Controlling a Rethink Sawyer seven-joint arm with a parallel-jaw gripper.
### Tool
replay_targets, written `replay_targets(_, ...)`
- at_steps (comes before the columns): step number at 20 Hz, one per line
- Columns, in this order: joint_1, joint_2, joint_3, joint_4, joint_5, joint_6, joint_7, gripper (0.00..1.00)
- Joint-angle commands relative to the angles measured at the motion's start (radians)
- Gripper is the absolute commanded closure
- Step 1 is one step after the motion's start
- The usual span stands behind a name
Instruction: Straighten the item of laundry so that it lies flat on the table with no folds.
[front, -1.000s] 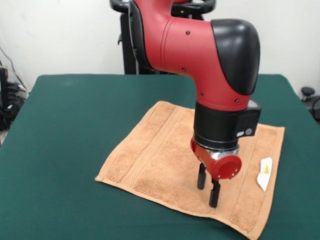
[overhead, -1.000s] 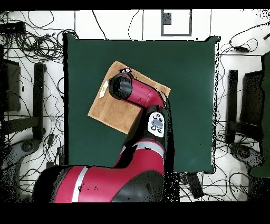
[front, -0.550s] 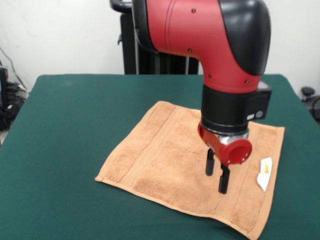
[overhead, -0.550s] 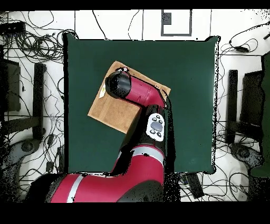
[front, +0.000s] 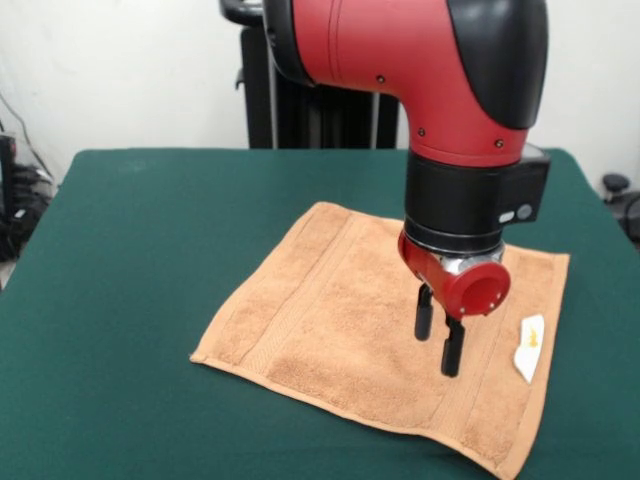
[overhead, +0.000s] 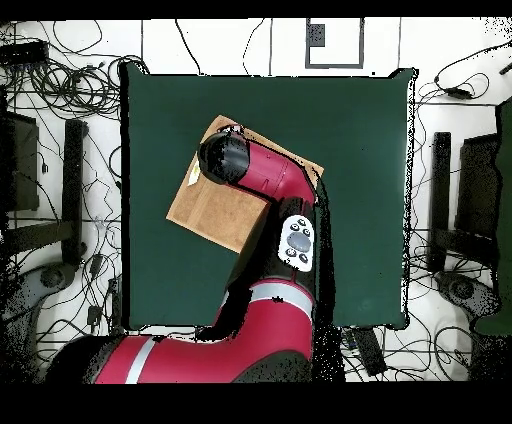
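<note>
Orange-tan terry towel (front: 340, 330) spread flat on dark green felt table (front: 130, 260), right of centre in front view; looped pile, woven border bands along edges, small white label (front: 528, 347) near right edge. Gripper (front: 438, 340) above towel's right half, two black fingers (front: 424, 314) fully open, holding nothing. Arm covers towel's middle overhead.
</note>
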Motion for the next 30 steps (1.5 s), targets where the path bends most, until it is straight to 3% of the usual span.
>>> replay_targets(1,0.030,0.087,0.055,0.063,0.035,-0.014,0.184,0.00)
replay_targets(23,0.084,0.139,0.015,-0.022,0.091,0.013,0.247,0.00)
replay_targets(30,0.119,0.198,-0.030,-0.133,0.134,0.060,0.288,0.00)
